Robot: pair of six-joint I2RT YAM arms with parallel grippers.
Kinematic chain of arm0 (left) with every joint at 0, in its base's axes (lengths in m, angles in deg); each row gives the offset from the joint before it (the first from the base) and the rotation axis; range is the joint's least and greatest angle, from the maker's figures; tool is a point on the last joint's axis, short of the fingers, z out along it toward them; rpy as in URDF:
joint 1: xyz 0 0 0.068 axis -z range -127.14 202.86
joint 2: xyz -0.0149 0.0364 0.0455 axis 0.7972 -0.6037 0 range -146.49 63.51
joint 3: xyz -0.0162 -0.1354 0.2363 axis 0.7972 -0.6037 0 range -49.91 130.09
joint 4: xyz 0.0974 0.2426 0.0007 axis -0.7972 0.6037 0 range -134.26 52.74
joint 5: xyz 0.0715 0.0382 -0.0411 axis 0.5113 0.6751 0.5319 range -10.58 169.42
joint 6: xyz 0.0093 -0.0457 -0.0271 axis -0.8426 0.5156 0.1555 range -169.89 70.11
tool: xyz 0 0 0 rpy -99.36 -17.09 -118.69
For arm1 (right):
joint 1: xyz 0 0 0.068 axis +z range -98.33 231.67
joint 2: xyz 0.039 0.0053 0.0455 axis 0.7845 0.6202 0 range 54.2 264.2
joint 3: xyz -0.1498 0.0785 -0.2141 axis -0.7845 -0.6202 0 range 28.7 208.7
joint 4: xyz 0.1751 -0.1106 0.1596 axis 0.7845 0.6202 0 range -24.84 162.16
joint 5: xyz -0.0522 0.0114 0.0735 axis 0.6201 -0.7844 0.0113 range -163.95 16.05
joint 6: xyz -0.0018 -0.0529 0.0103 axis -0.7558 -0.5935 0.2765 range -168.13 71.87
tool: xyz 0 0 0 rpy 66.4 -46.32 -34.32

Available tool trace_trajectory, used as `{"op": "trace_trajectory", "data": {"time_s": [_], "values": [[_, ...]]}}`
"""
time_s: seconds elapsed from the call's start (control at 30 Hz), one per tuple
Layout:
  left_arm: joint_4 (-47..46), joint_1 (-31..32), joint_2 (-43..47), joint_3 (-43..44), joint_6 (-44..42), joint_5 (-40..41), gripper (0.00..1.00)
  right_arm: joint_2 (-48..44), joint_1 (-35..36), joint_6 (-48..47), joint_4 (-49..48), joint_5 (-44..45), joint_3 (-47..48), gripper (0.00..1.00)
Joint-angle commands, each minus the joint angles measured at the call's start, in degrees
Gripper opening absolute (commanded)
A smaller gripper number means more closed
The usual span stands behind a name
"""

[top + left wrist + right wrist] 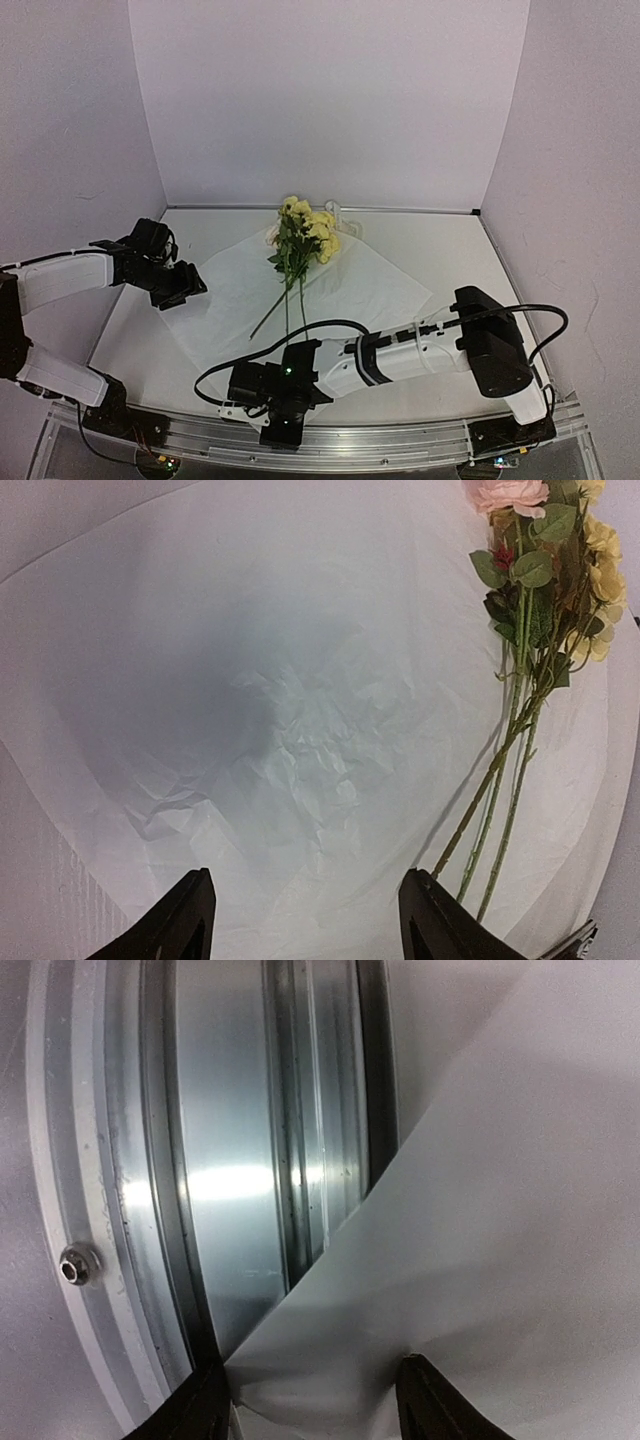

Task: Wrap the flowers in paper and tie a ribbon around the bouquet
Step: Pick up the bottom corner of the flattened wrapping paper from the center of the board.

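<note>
The flowers, pale yellow blossoms with green leaves and long stems, lie loose on the paper, a wide white crinkly sheet spread on the table. My left gripper hovers open over the sheet's left part; in its wrist view the paper fills the frame, the flowers lie at the right, and nothing sits inside the gripper. My right gripper is at the table's near edge. Its jaws stand apart around a lifted corner of the paper, which lies inside the gripper. I cannot pick out the ribbon.
A metal rail runs along the table's near edge just beyond my right fingers. White walls close in the back and both sides. A black cable loops over the right arm above the paper's near part.
</note>
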Motion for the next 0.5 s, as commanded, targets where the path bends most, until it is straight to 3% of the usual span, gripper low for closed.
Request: {"op": "trace_trajectory", "data": {"time_s": [0.0,0.17,0.47], "values": [[-0.51,-0.35,-0.53,1.24,-1.26,-0.53,0.65,0.17,0.01,0.24,1.66,2.37,2.00,0.44],[-0.58,-0.38,-0.89,1.94,-1.44,-1.10,0.65,-1.58,-0.23,-0.80,3.36,1.64,2.81,0.28],[-0.35,-0.34,-1.55,2.78,-2.24,-1.81,0.65,-2.08,-2.26,1.66,5.87,-4.11,4.60,0.24]]}}
